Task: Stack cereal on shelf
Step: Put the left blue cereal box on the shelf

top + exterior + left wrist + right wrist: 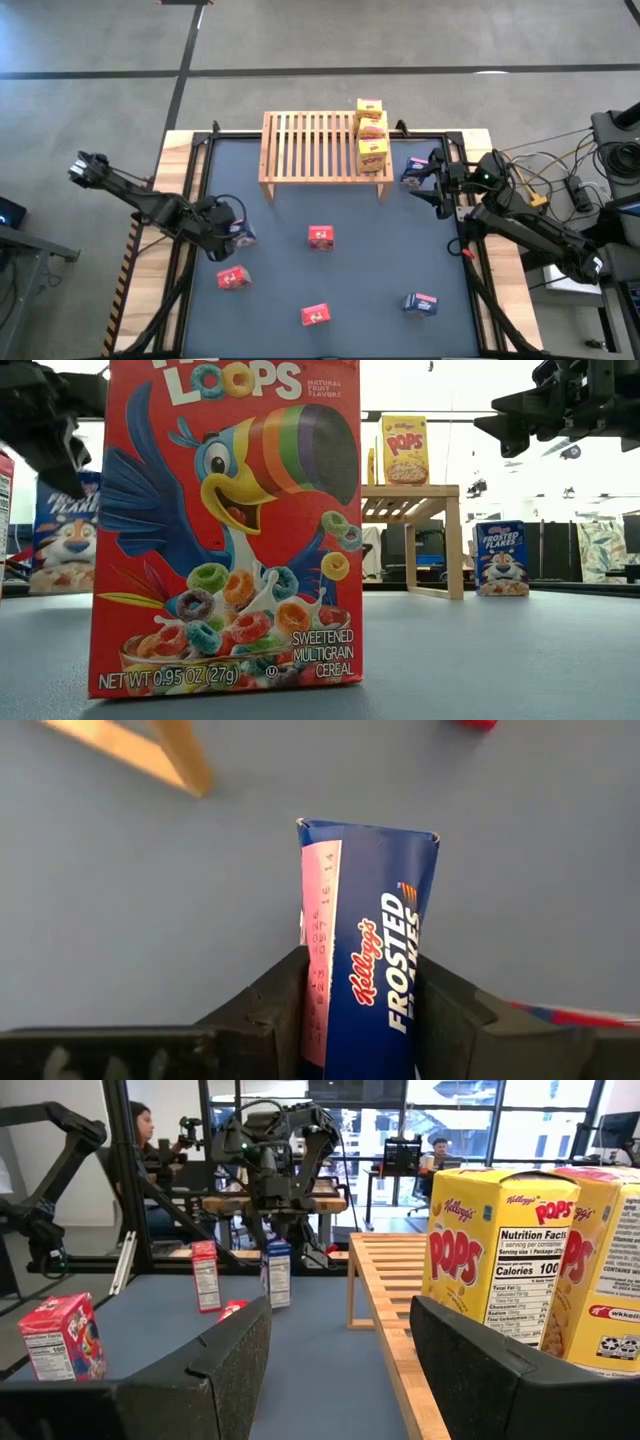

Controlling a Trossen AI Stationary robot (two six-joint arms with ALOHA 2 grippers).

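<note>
Presently your left gripper (360, 1010) is clamped on a small blue cardboard cereal box (368, 940) above the dark grey mat (330, 285), presumably for carrying to the light slatted wooden shelf (310, 145). Three yellow boxes (371, 135) occupy its right end. Your right gripper (437, 185) hovers with fingers apart beside that end; red boxes (321, 237) lie near the route.

We see the dark mat (330, 290) carrying the wooden shelf (310, 145), 3 yellow boxes (371, 135) on the shelf's end nearest the right gripper (432, 185), 3 red boxes (321, 237) and 3 blue boxes (420, 303).
</note>
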